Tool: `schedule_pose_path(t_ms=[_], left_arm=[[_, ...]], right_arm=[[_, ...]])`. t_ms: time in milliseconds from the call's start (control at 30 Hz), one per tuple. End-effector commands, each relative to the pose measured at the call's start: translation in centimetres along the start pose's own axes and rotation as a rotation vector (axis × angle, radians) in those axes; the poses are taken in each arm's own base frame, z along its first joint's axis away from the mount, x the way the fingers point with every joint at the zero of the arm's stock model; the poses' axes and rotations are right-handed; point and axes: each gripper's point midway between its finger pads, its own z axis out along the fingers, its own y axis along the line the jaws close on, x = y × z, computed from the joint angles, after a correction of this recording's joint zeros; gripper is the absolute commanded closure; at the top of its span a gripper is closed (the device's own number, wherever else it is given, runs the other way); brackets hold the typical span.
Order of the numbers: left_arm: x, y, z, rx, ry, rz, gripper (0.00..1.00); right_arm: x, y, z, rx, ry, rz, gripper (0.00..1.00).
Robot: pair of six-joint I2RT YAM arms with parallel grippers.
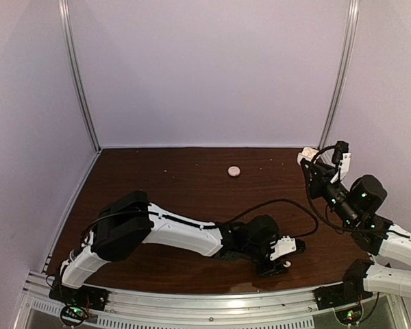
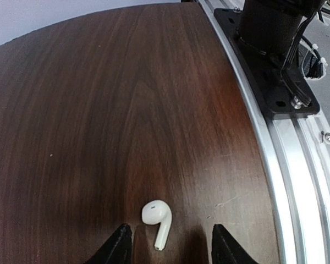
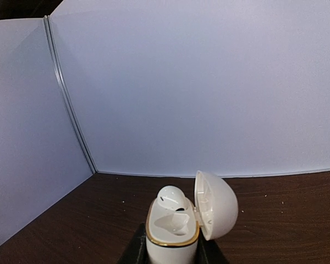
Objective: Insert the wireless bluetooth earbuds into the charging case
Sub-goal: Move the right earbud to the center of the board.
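The left end effector (image 2: 171, 245), fingers apart, straddles a loose earbud (image 2: 157, 216) lying on the counter (image 2: 71, 137). The right end effector (image 3: 173, 257) clamps the open charging case (image 3: 170, 242) aloft, a second earbud (image 3: 172, 196) seated inside.

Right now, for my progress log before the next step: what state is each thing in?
Case: lid open, upright, one slot empty.
Seated earbud: in the case.
Loose earbud: lying on the table, not gripped.
Left tool: open, straddling the loose earbud.
Right tool: shut on the case.
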Motion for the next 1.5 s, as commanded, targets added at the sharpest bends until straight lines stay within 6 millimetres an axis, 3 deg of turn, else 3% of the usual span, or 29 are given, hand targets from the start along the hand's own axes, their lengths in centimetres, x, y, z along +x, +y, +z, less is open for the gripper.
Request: schedule_pose_path(t_ms=[0, 233, 367, 500, 633, 800, 900, 1100, 1300, 1467], left_arm=[[1.1, -0.4, 2.1, 0.032, 0.066, 0.012, 0.50], [2.7, 0.6, 3.6, -0.008, 0.147, -0.005, 0.57], [4.3, 0.8, 3.1, -0.026, 0.229, -0.020, 0.77], [6.1, 0.7, 0.9, -0.041, 0.305, -0.060, 0.90], [8.1, 0.9, -2.5, -0.070, 0.375, -0.130, 0.93], [11.2, 0.8, -9.3, -0.142, 0.452, -0.292, 0.93], [16.0, -0.6, -13.8, -0.179, 0.538, -0.416, 0.93], [21.1, -1.4, -21.6, -0.307, 0.593, -0.649, 0.91], [24.0, -2.6, -25.0, -0.372, 0.652, -0.794, 0.84], [24.9, -3.8, -25.8, -0.352, 0.734, -0.843, 0.66]], right_arm=[[-1.2, 0.6, -0.1, -0.032, -0.017, 0.010, 1.00], [-1.4, 0.6, -0.1, -0.036, -0.022, 0.012, 1.00], [-1.3, 0.6, 0.0, -0.034, -0.019, 0.007, 1.00], [-1.1, 1.0, 0.0, -0.060, -0.011, 0.006, 1.00], [-0.7, 1.3, 0.2, -0.079, 0.008, 0.001, 1.00], [-0.2, 2.1, 0.8, -0.122, 0.025, 0.005, 1.00], [0.4, 2.8, 1.2, -0.165, 0.043, 0.011, 1.00], [1.0, 4.0, 1.8, -0.231, 0.063, 0.024, 1.00], [1.7, 5.0, 2.3, -0.284, 0.097, 0.021, 1.00], [2.3, 5.5, 2.5, -0.309, 0.129, 0.004, 1.00]])
